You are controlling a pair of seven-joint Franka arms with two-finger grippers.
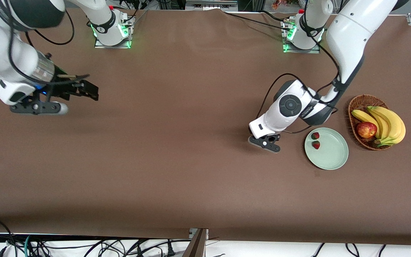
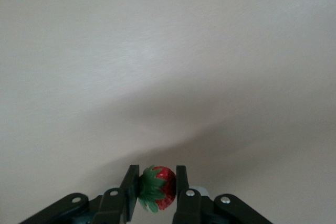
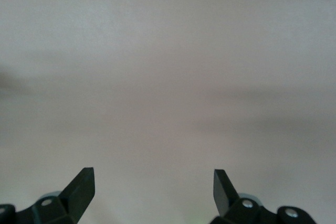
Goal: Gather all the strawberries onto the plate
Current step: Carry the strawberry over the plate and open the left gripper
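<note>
Left wrist view: left pincer (image 2: pixel 156 188) clamps small red green-topped strawberry (image 2: pixel 158 188); front view: it is over brown worktop (image 1: pixel 191 160) beside round pale mint-green plate (image 1: pixel 330 157) holding two strawberries (image 1: pixel 315 135). Right pincer (image 3: pixel 155 187) wide apart, empty, moving.

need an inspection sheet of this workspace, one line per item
surface: brown table cover, flat.
job's things: two strawberries on the mint-green plate; third strawberry clamped in the left gripper.
clutter: wicker basket beside the plate, holding bananas and an apple.
grippers: left gripper over the table beside the plate; right gripper open, empty, moving over its end of the table.
cables: black cables along the arms, more below the table edge.
surroundings: arm bases lit green.
</note>
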